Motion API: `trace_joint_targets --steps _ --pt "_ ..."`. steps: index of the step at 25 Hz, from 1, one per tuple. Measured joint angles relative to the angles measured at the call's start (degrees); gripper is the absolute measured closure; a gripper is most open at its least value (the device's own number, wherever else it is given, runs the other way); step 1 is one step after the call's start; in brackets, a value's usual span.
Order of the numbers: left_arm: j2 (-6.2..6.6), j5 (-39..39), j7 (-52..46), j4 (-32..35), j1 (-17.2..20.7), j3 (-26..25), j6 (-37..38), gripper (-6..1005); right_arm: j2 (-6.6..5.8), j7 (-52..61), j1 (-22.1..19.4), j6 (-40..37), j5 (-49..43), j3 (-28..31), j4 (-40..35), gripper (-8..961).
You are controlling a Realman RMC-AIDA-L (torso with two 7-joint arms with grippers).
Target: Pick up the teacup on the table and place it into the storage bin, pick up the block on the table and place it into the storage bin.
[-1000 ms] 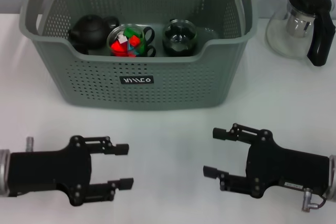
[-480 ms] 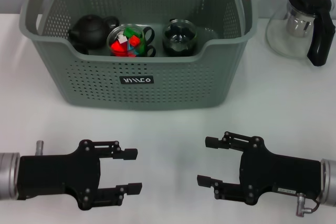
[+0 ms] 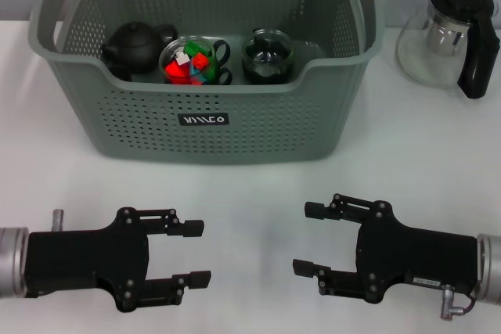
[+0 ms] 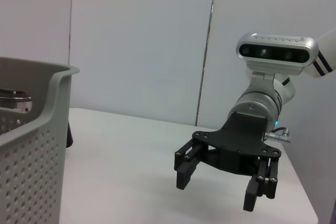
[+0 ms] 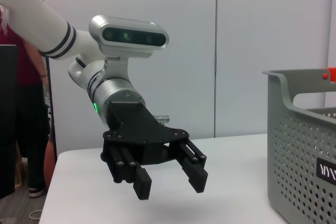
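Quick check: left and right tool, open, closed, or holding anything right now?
Left tool: open, holding nothing, above the table before the storage bin.
Right tool: open, holding nothing.

Two matte black grippers, left gripper (image 3: 196, 253) and right gripper (image 3: 307, 238), each built from a flat angular palm plate with linkage bars pinned by small round screws. Slim paired fingers (image 5: 140, 181) ending in rectangular pads with ribbed faces. Behind each palm a silver-grey metal cylinder as wrist; on the left one a green indicator light, on the right a bluish one. A small metal connector with a thin cable beside each wrist. A silver oblong camera housing (image 4: 276, 52) with dark lenses mounted above each wrist. White rounded arm links (image 5: 37, 22) ringed with black bands.
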Motion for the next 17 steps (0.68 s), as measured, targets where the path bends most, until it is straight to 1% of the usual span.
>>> trace_joint_targets --steps 17 --pt "0.0 0.0 0.0 0.0 -0.18 0.0 0.11 369 -0.01 -0.02 0.09 -0.01 -0.08 0.0 0.06 179"
